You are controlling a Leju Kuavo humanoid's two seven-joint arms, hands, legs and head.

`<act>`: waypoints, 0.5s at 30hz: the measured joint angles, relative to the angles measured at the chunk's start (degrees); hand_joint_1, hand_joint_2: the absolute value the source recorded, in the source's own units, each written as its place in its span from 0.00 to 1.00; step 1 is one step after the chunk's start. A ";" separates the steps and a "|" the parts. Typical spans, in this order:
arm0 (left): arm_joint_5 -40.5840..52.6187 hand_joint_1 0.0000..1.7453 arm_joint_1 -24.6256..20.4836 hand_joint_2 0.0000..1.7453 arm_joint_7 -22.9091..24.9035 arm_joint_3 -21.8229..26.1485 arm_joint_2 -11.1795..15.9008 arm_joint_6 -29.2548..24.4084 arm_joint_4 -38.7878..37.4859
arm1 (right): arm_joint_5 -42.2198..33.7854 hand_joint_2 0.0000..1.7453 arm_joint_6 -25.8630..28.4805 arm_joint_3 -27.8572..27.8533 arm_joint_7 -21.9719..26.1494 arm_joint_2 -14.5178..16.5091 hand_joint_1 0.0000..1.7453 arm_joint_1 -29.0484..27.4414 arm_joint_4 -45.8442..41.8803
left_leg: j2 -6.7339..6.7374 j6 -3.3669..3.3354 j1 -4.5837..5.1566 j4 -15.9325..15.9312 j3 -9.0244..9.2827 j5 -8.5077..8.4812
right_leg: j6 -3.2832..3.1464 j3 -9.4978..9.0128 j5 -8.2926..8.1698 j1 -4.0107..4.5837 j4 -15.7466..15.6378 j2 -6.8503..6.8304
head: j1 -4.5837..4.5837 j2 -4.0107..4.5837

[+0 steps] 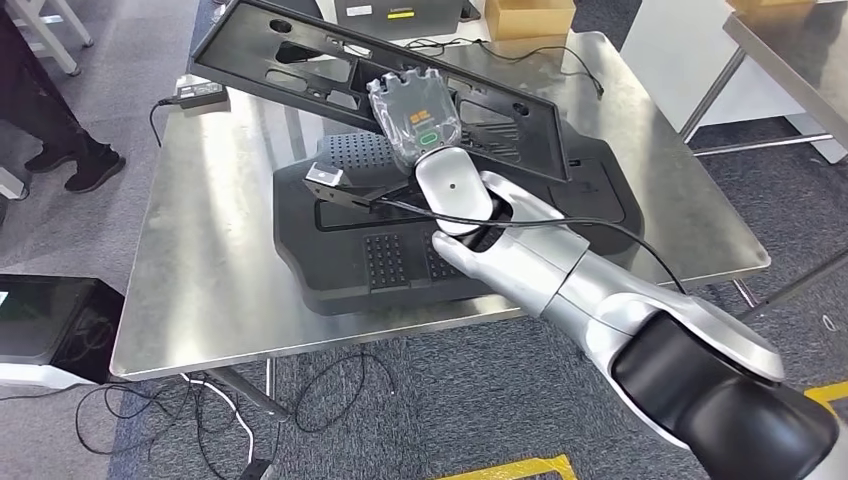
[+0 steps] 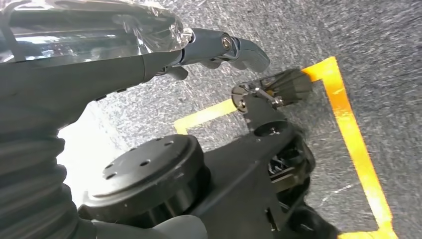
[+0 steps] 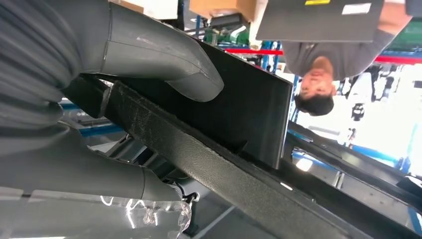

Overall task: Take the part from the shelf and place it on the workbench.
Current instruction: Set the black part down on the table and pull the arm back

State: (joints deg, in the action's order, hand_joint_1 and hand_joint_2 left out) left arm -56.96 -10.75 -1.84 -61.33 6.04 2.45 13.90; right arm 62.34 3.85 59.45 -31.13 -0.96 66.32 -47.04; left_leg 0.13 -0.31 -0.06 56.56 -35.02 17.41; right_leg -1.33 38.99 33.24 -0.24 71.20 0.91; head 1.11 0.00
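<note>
You're looking down on a square stainless-steel workbench [image 1: 210, 260] with a dull, scuffed top, and it is your landmark. Your right hand [image 1: 415, 115], wrapped in clear plastic, reaches over the middle of it, and in the right wrist view the thick grey thumb [image 3: 164, 62] presses on one face of the long flat black plastic frame panel [image 1: 330, 70] while the fingers [image 3: 89, 174] sit under it, so that hand grips the part. The panel is tilted, its far end rising past the bench's back edge, its near end over a wide black moulded tray-like part [image 1: 360, 260] that lies flat on the bench top. A thin black cable [image 1: 600, 232] trails across that tray beside the silver forearm. At the bench's far left corner sits a small black power adapter [image 1: 200, 93]; behind the bench, a brown cardboard box [image 1: 528, 14]. Grey carpet [image 1: 130, 60] surrounds the bench, loose black wires [image 1: 200, 400] lie on it under the near edge, and a person's dark shoes [image 1: 80, 165] stand off to the left. Your left hand [image 2: 149, 45] hangs above carpet marked with yellow floor tape [image 2: 348, 129]; I cannot tell whether its fingers are spread or closed.
</note>
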 joint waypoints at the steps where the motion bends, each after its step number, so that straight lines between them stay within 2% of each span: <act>1: 0.00 0.00 0.07 1.00 0.00 0.00 0.00 0.00 0.00 | -0.17 1.00 0.11 0.13 0.17 0.00 1.00 -0.28 0.12 | -0.03 -0.01 0.00 0.02 0.57 0.50 | 0.03 1.83 0.73 -0.01 1.99 -0.02 | -0.18 0.00; 2: 0.00 0.00 0.16 1.00 -0.01 0.00 -0.01 0.00 0.00 | -0.35 1.00 0.23 0.26 0.37 -0.01 1.00 -0.57 0.26 | -0.08 0.02 0.01 0.05 1.27 1.08 | 0.04 2.93 0.52 -0.03 2.29 -0.05 | -0.42 0.00; 3: 0.00 0.00 0.24 1.00 -0.02 0.00 -0.01 0.00 0.00 | -0.48 1.00 0.35 0.36 0.52 -0.02 1.00 -0.77 0.35 | -0.14 0.10 0.00 0.11 2.05 1.70 | 0.04 3.20 -0.85 -0.04 0.75 -0.08 | -0.73 0.00; 4: 0.00 0.00 0.29 1.00 -0.03 0.00 -0.01 0.00 0.00 | -0.55 1.00 0.50 0.41 0.65 -0.02 1.00 -0.84 0.40 | -0.18 0.24 0.00 0.19 2.94 2.41 | -0.01 2.72 -3.46 -0.06 -2.45 -0.14 | -1.07 0.00; 5: 0.01 0.00 0.34 1.00 -0.05 0.00 -0.01 0.00 0.00 | -0.57 1.00 0.63 0.48 0.74 -0.02 1.00 -0.83 0.44 | -0.19 0.43 0.00 0.25 3.62 3.15 | -0.09 1.99 -6.75 -0.02 -6.33 -0.28 | -1.39 0.00; 6: 0.04 0.00 0.29 1.00 -0.12 0.01 -0.01 -0.01 0.00 | -0.57 1.00 0.76 0.57 0.80 0.01 1.00 -0.71 0.46 | -0.17 0.67 0.00 0.36 4.24 3.76 | -0.19 1.30 -9.10 0.17 -9.69 -0.41 | -1.45 0.00; 7: 0.07 0.00 0.20 1.00 -0.22 0.02 -0.01 -0.04 0.00 | -0.63 1.00 0.84 0.69 0.83 0.08 1.00 -0.57 0.47 | -0.12 0.98 0.01 0.42 4.57 4.24 | -0.43 0.83 -10.78 0.38 -11.87 -0.48 | -1.44 0.00; 8: 0.10 0.00 0.09 1.00 -0.38 0.04 -0.01 -0.03 0.01 | -0.69 1.00 0.83 0.82 0.83 0.16 1.00 -0.46 0.48 | -0.06 1.29 0.00 0.53 4.74 4.54 | -0.68 0.65 -11.27 0.66 -12.87 -0.51 | -1.36 0.00; 9: 0.11 0.00 -0.03 1.00 -0.58 0.08 -0.02 -0.01 0.02 | -0.78 1.00 0.75 0.91 0.81 0.23 1.00 -0.33 0.49 | -0.04 1.58 -0.02 0.63 5.01 4.67 | -1.00 0.48 -10.85 0.90 -13.03 -0.44 | -1.27 0.00; 11: 0.09 0.00 -0.08 1.00 -0.89 0.16 -0.07 0.08 0.04 | -0.90 1.00 0.22 1.00 0.83 0.34 1.00 -0.16 0.49 | -0.02 2.07 -0.09 1.75 4.89 5.07 | -1.60 -0.39 -10.55 0.68 -13.42 -0.32 | -1.39 0.00; 12: 0.09 0.00 -0.09 1.00 -0.97 0.20 -0.09 0.10 0.04 | -0.92 1.00 -0.13 1.03 0.86 0.40 1.00 -0.01 0.49 | -0.03 2.35 -0.15 3.64 4.05 5.46 | -1.89 -0.90 -10.36 0.48 -13.58 -0.30 | -1.25 0.00; 13: 0.09 0.00 -0.11 1.00 -1.00 0.24 -0.11 0.12 0.04 | -0.91 1.00 -0.48 1.08 0.94 0.52 1.00 0.11 0.49 | -0.04 2.68 -0.29 6.60 2.47 6.21 | -2.15 -1.39 -10.13 0.29 -13.75 -0.28 | -0.99 0.00; 15: 0.07 0.00 -0.11 1.00 -1.03 0.34 -0.14 0.22 0.04 | -0.71 1.00 -1.35 1.33 1.21 0.77 1.00 0.17 0.53 | -0.05 3.37 -0.65 14.06 -2.14 8.68 | -2.52 -2.00 -9.51 0.29 -13.74 -0.24 | -0.35 0.00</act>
State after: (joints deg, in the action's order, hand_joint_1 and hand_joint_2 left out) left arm -56.89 -10.86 -2.86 -60.99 5.90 2.67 13.94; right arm 61.63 2.50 60.78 -29.92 -0.19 66.49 -46.52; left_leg 0.08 3.06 -0.71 70.62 -37.16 26.09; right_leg -3.85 36.99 23.73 0.06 57.46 0.67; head 0.76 0.00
